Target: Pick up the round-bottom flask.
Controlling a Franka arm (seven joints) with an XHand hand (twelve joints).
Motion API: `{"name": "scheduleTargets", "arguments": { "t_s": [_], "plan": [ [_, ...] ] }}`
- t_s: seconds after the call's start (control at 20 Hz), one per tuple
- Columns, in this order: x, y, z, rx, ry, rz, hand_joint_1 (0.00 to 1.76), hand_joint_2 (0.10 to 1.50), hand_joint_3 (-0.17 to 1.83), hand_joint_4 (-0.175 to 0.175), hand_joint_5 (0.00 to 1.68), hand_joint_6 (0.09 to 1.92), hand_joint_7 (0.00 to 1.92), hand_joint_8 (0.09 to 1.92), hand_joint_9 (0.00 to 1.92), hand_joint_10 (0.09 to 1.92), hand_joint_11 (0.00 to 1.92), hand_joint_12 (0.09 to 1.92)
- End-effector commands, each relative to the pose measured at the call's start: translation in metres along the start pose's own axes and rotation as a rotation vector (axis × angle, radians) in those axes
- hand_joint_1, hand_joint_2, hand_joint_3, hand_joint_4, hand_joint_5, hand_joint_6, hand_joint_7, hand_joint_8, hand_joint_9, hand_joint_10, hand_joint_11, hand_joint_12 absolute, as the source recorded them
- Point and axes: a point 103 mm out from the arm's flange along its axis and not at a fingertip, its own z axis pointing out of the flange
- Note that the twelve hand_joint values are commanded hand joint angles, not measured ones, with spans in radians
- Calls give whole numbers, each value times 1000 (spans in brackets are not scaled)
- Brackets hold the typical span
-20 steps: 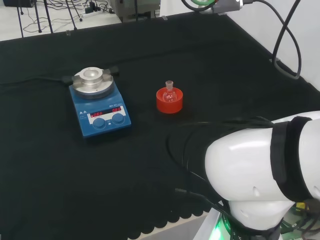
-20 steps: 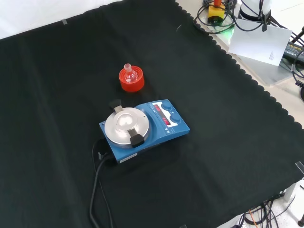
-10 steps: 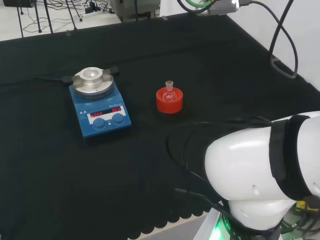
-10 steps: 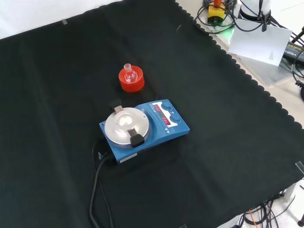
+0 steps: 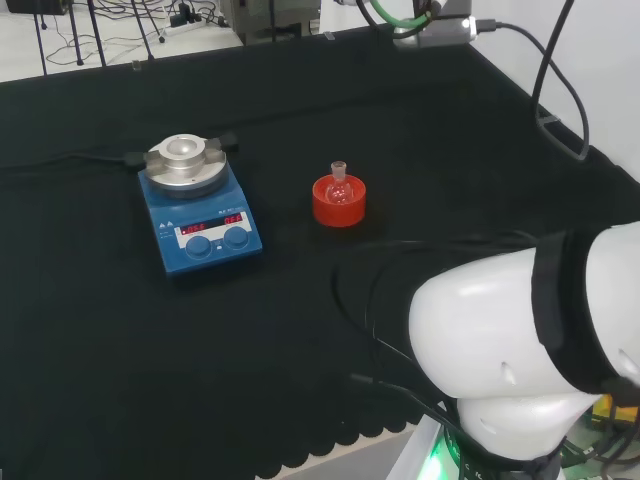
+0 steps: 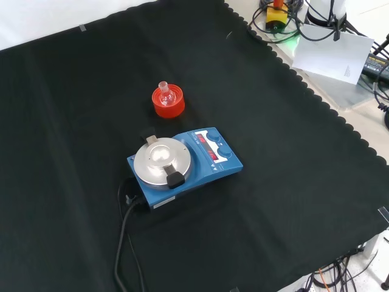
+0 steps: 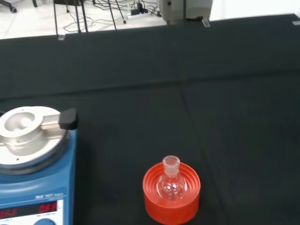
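Legible text: "OFF" on the stirrer plate's red display

From the head view we look over the arm's white link (image 5: 520,350) down across the table (image 5: 100,350). Our front view faces the table from the opposite side, higher up. The wrist view sits close and low. All three share the round-bottom flask (image 7: 170,182), its red stand (image 6: 168,103) and the blue stirrer plate (image 5: 200,225).

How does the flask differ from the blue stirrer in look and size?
The flask is small, clear glass; the stirrer is much larger, opaque and blue with a metal top. The flask sits upright in a red stand; the stirrer lies directly on the cloth. Both stand untouched.
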Motion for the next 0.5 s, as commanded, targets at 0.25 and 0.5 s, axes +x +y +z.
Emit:
{"name": "scheduleTargets", "arguments": {
  "t_s": [0.25, 0.5],
  "plan": [
    [-49, 64, 76, 59, 77, 60, 268, 1241, 316, -54, 349, 181, 158, 593, 265, 696, 0, 1353],
    [-55, 87, 106, 90, 77, 55, 279, 1240, 313, -56, 356, 176, 162, 596, 269, 697, 0, 1352]
  ]
}}
